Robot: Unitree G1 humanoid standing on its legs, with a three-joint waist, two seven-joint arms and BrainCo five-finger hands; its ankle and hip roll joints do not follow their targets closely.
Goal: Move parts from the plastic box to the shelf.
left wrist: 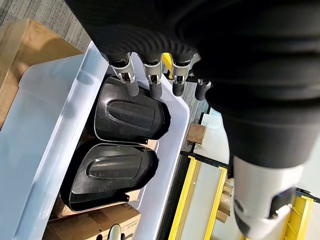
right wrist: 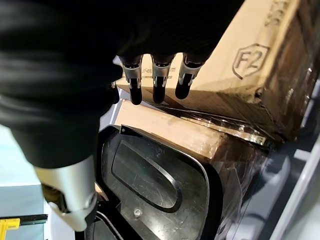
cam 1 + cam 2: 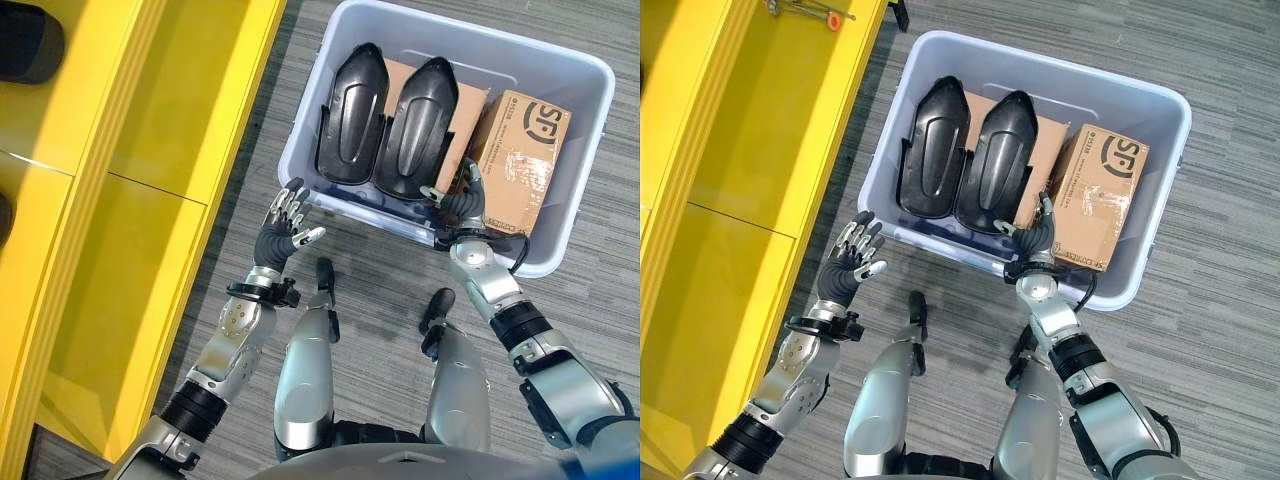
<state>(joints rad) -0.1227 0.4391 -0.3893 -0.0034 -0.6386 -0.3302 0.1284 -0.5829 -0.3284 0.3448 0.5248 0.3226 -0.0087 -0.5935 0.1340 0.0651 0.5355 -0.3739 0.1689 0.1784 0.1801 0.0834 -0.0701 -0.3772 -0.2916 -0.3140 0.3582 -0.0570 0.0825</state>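
Right of centre in the left eye view, your right hand sits on the near rim of the plastic box, fingers relaxed and apart, holding nothing. In its wrist view those fingers hang loose just above a flat cardboard box and beside the taped carton. Left of centre, your left hand hovers over the carpet just outside the box's near-left corner, fingers spread, thumb out, empty.

The parts are in the box: two black shell-shaped parts lean side by side, touching along their long edges, propped on the flat cardboard box. The right part's lower edge lies just beside your right hand. The carton stands apart from the right part, filling the box's right half.

Along the left of the frame runs the yellow shelf, its edge near the box's left wall, with a strip of grey carpet between them. Open carpet lies right of the box.
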